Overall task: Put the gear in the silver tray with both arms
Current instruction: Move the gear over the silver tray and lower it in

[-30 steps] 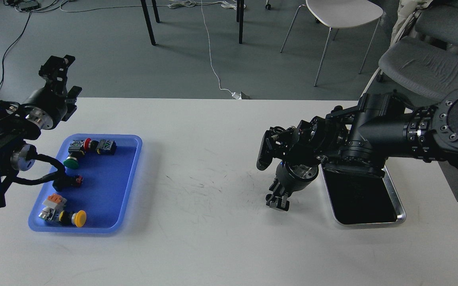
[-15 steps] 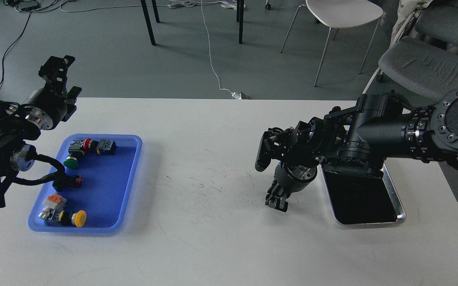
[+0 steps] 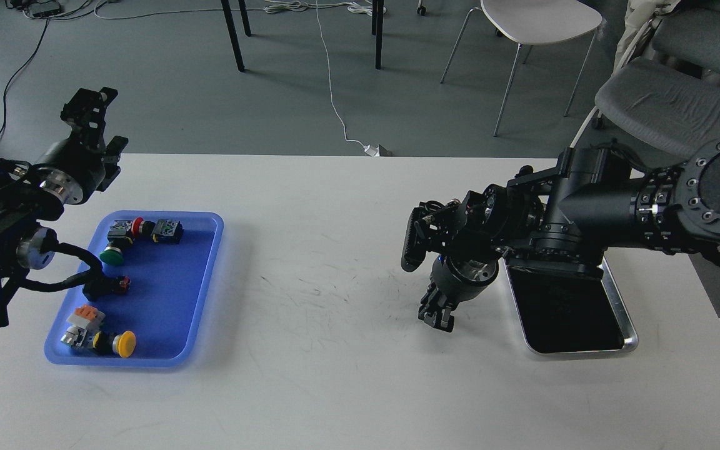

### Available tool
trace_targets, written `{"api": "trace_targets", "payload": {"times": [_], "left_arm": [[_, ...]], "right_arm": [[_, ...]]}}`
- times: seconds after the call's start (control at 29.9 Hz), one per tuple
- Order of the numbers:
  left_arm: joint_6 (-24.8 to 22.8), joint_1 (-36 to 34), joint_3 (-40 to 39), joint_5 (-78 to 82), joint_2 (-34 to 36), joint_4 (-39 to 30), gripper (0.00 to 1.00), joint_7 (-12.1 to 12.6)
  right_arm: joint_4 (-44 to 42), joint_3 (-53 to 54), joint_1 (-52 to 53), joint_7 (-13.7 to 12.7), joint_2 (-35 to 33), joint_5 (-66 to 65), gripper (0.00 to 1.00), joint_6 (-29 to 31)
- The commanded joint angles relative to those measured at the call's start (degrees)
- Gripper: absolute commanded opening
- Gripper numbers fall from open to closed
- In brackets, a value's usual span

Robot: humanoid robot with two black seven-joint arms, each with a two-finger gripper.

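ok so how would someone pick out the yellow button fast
Find the blue tray on the left of the white table. Go to the middle of its near edge, where the yellow button lies. It is the only part there with a round yellow cap; the other caps are green or red.

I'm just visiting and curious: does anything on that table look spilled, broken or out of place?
Nothing stands out. The small parts lie loose but inside the blue tray, the silver tray sits flat and looks empty, and the table shows only faint scuff marks near its middle.
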Motion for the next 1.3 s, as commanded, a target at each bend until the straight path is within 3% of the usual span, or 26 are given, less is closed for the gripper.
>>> {"api": "trace_targets", "payload": {"times": [0.0,0.4,0.8,1.27], "left_arm": [[0.0,0.19,0.0,0.0,-0.04,0.0,0.99,0.0],[0.0,0.81,0.09,0.0,-0.47,0.0,0.99,0.0],[0.0,1.43,0.17,0.08,-1.44,0.0,0.99,0.0],[0.09,1.95,0.26,0.08,-1.71,0.0,0.99,0.0]], "right_arm": [[-0.01,0.01,0.68,-0.01,-0.41,0.08,0.04,0.13],[0.42,-1.57,3.67,-0.01,-11.3,0.08,0.01,0.13],[8.33,-2.89,5.52,-0.01,-25.98,-5.36,0.01,0.04],[9.92,-2.89,1.74,-0.01,-29.86,-7.83,0.02,-0.13]]}}
